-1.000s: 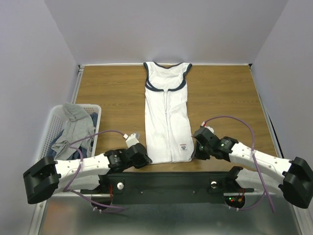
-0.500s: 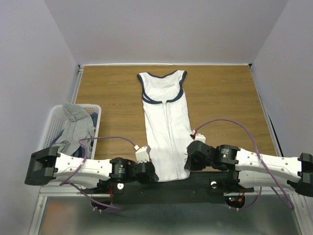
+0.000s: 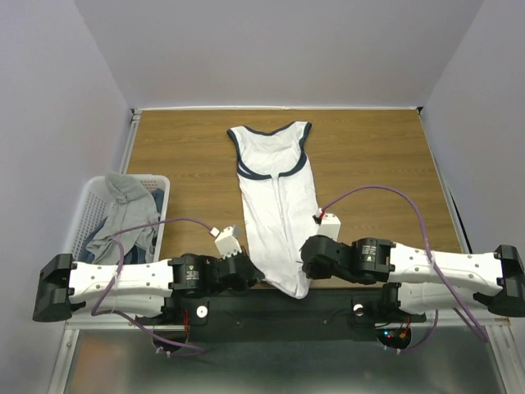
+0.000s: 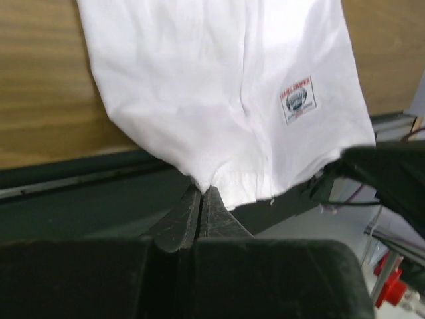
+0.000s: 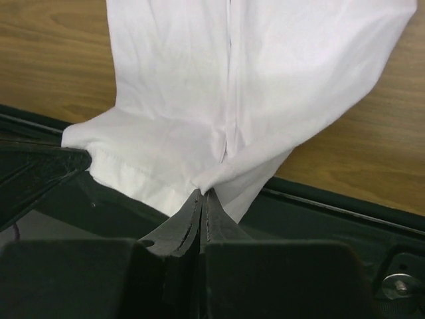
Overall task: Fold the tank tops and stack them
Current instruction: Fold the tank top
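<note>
Pre-fold: left end effector [image 4: 201, 193] and right end effector [image 5: 202, 195] each clench hem of white tank top [image 3: 275, 197], body lying ahead on counter [image 3: 377, 164]; next, likely carry hem forward to neckline.

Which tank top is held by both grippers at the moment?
The white tank top with navy trim: left gripper and right gripper pinch its hem; the grey top lies in the basket.

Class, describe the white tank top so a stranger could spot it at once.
On the wooden table, the white tank top lies down the middle, hem pinched by the left tool and right tool at the near edge. Unlike the grey clothes in the basket at left, it has navy-edged neck and armholes.
</note>
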Motion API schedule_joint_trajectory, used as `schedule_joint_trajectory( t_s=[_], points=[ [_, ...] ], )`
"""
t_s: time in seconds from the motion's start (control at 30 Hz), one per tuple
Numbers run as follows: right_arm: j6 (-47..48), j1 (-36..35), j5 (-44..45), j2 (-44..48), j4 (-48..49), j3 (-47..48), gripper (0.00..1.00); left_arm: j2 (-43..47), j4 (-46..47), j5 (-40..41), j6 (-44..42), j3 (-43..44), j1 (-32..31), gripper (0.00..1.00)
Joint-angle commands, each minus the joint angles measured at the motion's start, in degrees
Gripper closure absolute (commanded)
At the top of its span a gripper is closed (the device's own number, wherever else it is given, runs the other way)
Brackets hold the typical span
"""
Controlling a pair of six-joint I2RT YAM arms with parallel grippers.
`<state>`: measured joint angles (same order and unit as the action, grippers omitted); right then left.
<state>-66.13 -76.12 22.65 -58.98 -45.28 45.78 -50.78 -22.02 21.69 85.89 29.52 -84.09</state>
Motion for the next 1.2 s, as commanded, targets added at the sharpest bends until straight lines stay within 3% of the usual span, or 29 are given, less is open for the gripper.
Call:
schedule_joint_trajectory(
  t_s=[0.0, 0.27, 0.43, 0.8, 1.17],
  points=[
    [3.5, 2.8, 7.7, -2.9, -0.1, 5.2, 0.98, 0.5, -0.6, 4.3, -8.0, 3.7, 6.5, 1.0],
    [17.5, 15.2, 8.2, -8.8, 7.9, 10.7, 0.99, -1.9, 6.4, 3.9, -21.2, 6.2, 19.3, 1.0],
    [22.1, 18.0, 9.0, -13.0, 13.5, 13.6, 0.99, -5.7, 10.5, 3.3, -28.5, 8.4, 25.7, 1.0],
    [30.4, 27.5, 7.4, -19.0, 22.9, 18.1, 1.0, -13.0, 18.7, -1.4, -36.7, 12.3, 37.6, 1.0],
    [34.1, 35.0, 3.3, -28.3, 29.0, 22.6, 1.0, -21.6, 21.7, -4.1, -40.8, 17.5, 44.3, 1.0]
  ],
)
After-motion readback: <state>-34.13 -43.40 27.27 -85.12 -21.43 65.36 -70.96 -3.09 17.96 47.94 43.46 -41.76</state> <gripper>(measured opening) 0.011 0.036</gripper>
